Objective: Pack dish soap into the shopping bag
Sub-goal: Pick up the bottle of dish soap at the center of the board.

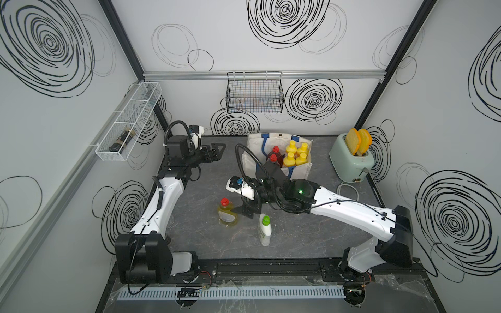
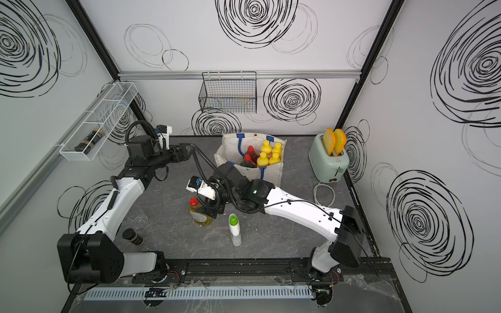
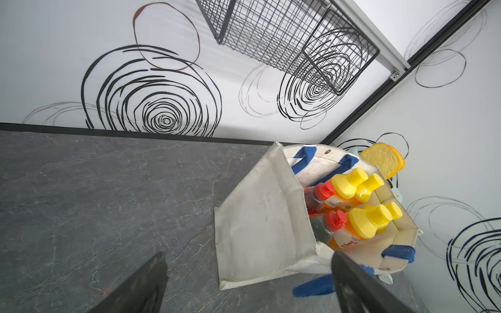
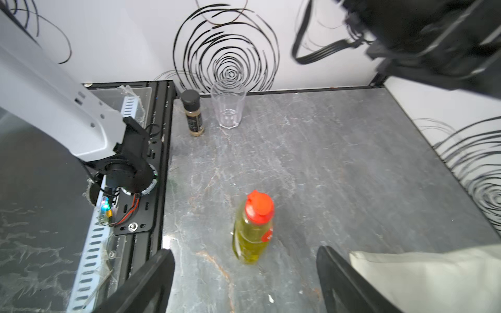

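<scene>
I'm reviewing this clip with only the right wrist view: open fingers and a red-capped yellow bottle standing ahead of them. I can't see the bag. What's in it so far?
Observer: Six bottles stand in the shopping bag: four orange bottles with yellow caps and two red-capped bottles.
Operator: Is anything else still out besides my yellow one?
Observer: Yes, a white bottle with a green cap stands upright on the table, close to the yellow bottle.
Operator: And the left gripper?
Observer: The left gripper is open and empty, beside the bag and apart from it.
</scene>
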Action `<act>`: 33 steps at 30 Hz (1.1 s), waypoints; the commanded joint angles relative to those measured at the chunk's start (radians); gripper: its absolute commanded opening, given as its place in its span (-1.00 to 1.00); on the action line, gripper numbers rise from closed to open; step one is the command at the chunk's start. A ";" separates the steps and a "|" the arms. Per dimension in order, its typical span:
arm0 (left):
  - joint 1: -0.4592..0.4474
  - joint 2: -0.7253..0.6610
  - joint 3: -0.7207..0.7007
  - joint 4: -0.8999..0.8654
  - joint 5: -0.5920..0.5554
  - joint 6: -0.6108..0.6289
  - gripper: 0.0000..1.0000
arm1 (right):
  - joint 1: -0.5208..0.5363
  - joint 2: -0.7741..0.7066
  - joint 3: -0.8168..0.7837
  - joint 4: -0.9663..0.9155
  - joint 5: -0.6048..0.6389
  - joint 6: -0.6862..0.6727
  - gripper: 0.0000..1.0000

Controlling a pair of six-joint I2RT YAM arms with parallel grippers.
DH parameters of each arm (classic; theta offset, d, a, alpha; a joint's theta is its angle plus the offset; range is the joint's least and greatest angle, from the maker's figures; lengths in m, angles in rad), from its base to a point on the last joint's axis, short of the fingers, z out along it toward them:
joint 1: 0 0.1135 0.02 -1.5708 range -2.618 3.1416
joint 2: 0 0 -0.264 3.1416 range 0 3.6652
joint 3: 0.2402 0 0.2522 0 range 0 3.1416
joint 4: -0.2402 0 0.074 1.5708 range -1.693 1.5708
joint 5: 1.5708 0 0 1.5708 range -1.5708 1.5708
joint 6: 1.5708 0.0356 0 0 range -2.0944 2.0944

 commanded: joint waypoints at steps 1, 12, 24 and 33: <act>0.008 -0.017 -0.014 0.065 0.026 -0.018 0.93 | 0.007 0.013 -0.033 0.152 -0.013 0.056 0.73; 0.018 -0.014 -0.020 0.073 0.028 -0.029 0.92 | 0.018 0.094 -0.070 0.247 -0.053 0.099 0.72; 0.027 -0.023 -0.028 0.093 0.037 -0.056 0.93 | 0.013 0.164 -0.092 0.317 -0.080 0.107 0.66; 0.028 -0.026 -0.029 0.092 0.040 -0.054 0.92 | 0.007 0.220 -0.064 0.342 -0.088 0.119 0.49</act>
